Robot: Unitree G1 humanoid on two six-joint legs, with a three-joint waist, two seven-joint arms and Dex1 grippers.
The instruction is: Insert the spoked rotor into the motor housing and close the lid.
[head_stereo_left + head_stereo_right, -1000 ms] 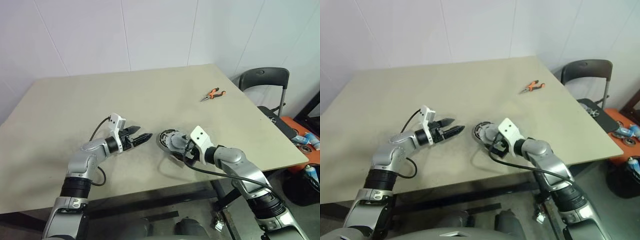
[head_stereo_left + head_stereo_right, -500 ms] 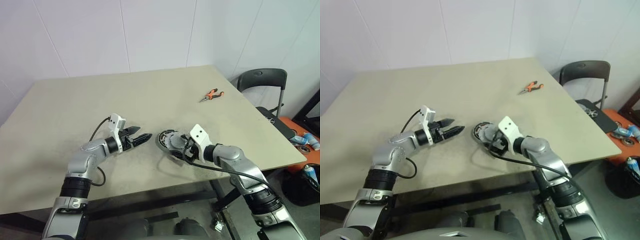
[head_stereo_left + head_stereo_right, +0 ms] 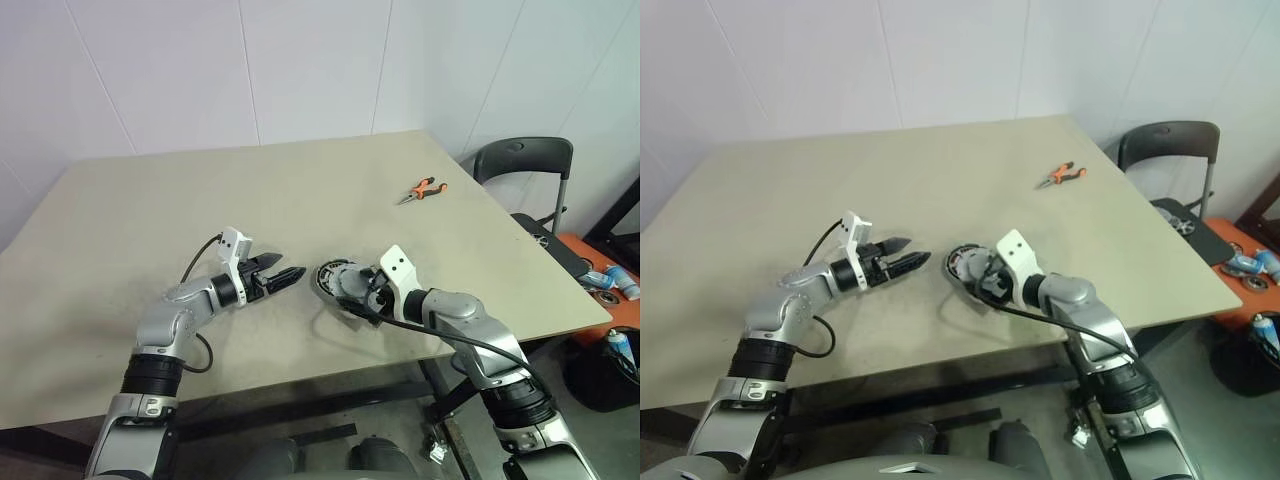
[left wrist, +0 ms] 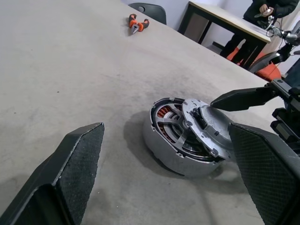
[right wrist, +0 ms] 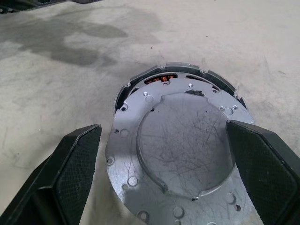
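The motor housing (image 3: pixel 325 278) stands on the table near its front edge, copper windings (image 4: pixel 164 114) showing inside. Silver spokes of the spoked rotor (image 4: pixel 177 129) lie within it, partly covered. The lid (image 5: pixel 183 150), a flat grey disc, rests tilted and off-centre on the housing's near-right rim. My right gripper (image 3: pixel 358 292) is open, its fingers (image 5: pixel 79 164) straddling the lid's two sides; I cannot tell whether they touch it. My left gripper (image 3: pixel 291 266) hangs open a short way left of the housing, pointing at it and holding nothing.
Orange-handled pliers (image 3: pixel 424 188) lie at the table's far right. A black chair (image 3: pixel 525 160) stands beyond the right edge, with clutter on the floor (image 3: pixel 610 280). A person (image 4: pixel 267 7) sits at another table far off. Bare tabletop (image 3: pixel 200 190) stretches behind both arms.
My right wrist has rolled a little over the lid and its forearm has swung slightly inward. The lid, the housing and my left arm have stayed put.
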